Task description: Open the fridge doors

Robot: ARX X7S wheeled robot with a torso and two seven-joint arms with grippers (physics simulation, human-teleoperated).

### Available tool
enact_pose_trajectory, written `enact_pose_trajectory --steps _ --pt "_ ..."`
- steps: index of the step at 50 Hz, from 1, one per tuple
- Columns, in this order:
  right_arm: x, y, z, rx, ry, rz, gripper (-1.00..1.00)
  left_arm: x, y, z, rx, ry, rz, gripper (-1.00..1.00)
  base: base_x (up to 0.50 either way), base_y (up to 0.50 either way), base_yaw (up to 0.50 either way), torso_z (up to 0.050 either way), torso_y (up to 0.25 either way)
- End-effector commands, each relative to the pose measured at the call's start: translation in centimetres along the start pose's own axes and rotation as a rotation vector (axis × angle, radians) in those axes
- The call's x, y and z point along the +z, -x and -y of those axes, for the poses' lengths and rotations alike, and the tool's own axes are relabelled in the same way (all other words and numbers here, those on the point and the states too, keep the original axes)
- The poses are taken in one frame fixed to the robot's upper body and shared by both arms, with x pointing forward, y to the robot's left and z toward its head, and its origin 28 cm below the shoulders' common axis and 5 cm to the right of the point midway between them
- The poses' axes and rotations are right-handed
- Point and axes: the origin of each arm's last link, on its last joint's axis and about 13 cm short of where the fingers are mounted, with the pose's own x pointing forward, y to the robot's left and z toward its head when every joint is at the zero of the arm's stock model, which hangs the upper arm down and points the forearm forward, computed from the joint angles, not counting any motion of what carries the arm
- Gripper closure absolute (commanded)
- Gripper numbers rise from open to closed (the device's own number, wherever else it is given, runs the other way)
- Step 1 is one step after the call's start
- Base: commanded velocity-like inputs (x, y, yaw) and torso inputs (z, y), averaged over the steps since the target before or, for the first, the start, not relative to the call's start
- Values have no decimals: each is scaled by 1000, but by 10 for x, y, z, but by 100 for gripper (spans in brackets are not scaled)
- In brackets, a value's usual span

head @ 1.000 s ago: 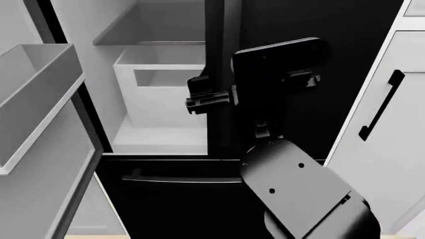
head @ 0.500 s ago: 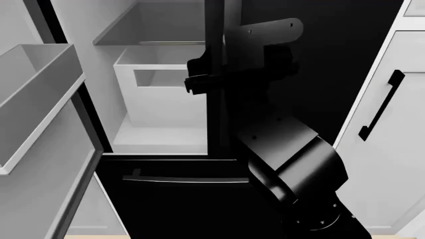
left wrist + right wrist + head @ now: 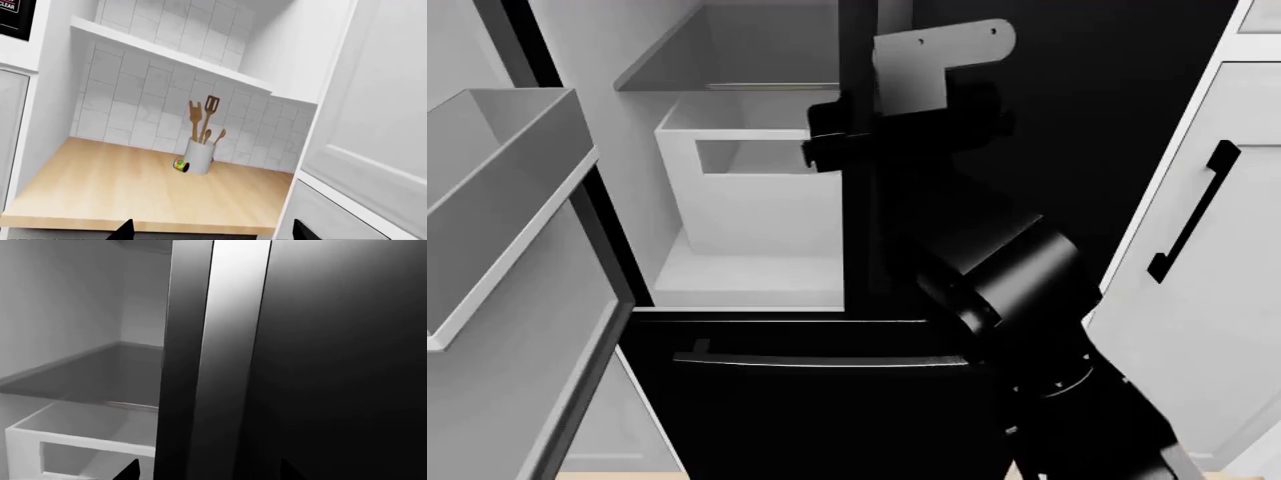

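Right hand (image 3: 831, 135) at door handle (image 3: 857, 150) (shut side).

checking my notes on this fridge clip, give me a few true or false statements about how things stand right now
1. The tall glossy black left fridge door stands swung open, its light grey inner face and box-shaped bin showing. True.
2. The tall glossy black right fridge door is open as well. False: it is shut, its front facing the head camera.
3. The right gripper is up at the right door's vertical black handle. True.
4. The wide black drawer front below is pulled out. False: it looks shut.
5. The white utensil pot on the wooden counter is empty. False: wooden utensils stand in it.
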Motion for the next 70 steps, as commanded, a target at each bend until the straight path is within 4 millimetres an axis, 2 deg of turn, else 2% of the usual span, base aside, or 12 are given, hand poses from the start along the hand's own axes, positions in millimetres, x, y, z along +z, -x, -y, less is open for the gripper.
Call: enact_pose_trajectory --steps 1,10,36,45,46,64,67,70 --pt "-8 -12 3 -20 -10 -43 -100 -2 0 -2 2 -4 -3 -100 0 0 0 0 0" --pt "-17 -19 4 -27 -7 -72 -100 -2 1 -2 3 -3 -1 -100 0 0 0 0 0" --pt "-23 -37 6 -35 12 -112 -100 -6 0 -2 1 -10 -7 -100 0 0 0 0 0" --pt "-22 -36 4 -26 10 -116 -100 -7 0 -5 6 -10 -9 -100 0 0 0 0 0" --pt "-22 -35 4 -31 16 -111 100 -7 1 -5 6 -10 -10 -100 0 0 0 0 0" --pt "-22 -31 5 -35 14 -101 100 -9 1 -5 7 -11 -12 -100 0 0 0 1 0" --pt "-19 -23 6 -50 24 -80 100 -9 1 -5 6 -11 -12 -100 0 0 -1 0 0" --pt "-16 -7 8 -74 31 -60 100 -10 1 -6 8 -9 -14 -100 -3 0 -1 0 0"
